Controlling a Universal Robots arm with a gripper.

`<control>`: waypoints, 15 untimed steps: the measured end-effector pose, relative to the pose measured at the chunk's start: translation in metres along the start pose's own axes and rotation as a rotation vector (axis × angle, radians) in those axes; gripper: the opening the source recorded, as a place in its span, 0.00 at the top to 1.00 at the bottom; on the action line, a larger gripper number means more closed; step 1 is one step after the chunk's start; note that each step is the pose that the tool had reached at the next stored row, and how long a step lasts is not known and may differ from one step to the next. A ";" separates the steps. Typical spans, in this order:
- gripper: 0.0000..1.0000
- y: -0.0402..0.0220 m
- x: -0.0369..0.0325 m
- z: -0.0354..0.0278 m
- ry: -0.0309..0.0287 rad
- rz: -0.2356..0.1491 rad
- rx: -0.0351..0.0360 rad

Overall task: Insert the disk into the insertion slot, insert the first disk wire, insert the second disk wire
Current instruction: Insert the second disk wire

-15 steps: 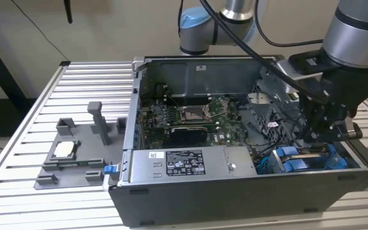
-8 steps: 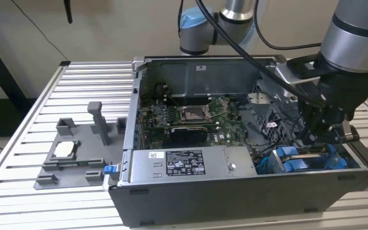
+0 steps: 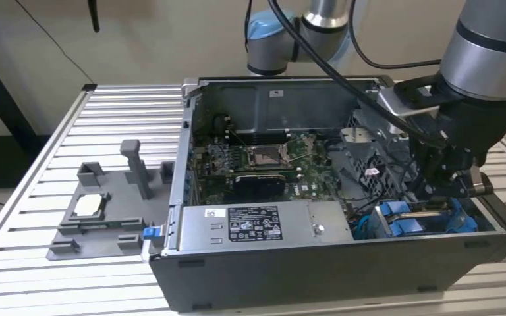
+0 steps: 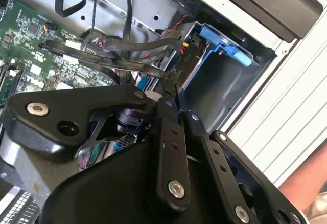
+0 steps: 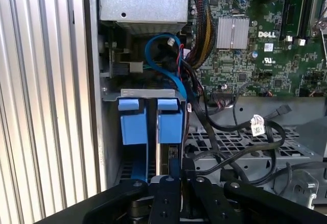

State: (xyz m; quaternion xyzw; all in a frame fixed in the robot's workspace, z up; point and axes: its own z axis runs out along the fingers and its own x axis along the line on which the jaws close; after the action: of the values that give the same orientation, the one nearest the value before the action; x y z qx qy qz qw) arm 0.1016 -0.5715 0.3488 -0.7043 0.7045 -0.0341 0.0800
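Tool [image 5: 171, 175] hangs low in the case's near right corner on the exterior view's right, its fingers closed together, seemingly pinching the disk's [image 5: 168, 155] edge in the slot [image 5: 148, 119]; risk: loose wires [image 5: 225, 127] just beside could snag or jam.

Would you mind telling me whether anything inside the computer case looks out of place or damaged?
Nothing looks damaged. Loose black cables drape untidily across the metal cage beside the insertion slot, where the end effector hangs, and a person's hand shows just outside the case.
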 end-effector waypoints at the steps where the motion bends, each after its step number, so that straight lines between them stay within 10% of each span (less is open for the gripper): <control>1: 0.85 0.0001 0.0000 0.0002 0.0008 0.000 -0.0001; 15: 0.77 0.0000 0.0001 0.0018 0.0045 -0.001 -0.0096</control>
State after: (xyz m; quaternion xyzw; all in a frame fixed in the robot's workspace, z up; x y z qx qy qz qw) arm 0.1019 -0.5715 0.3470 -0.7049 0.7046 -0.0323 0.0750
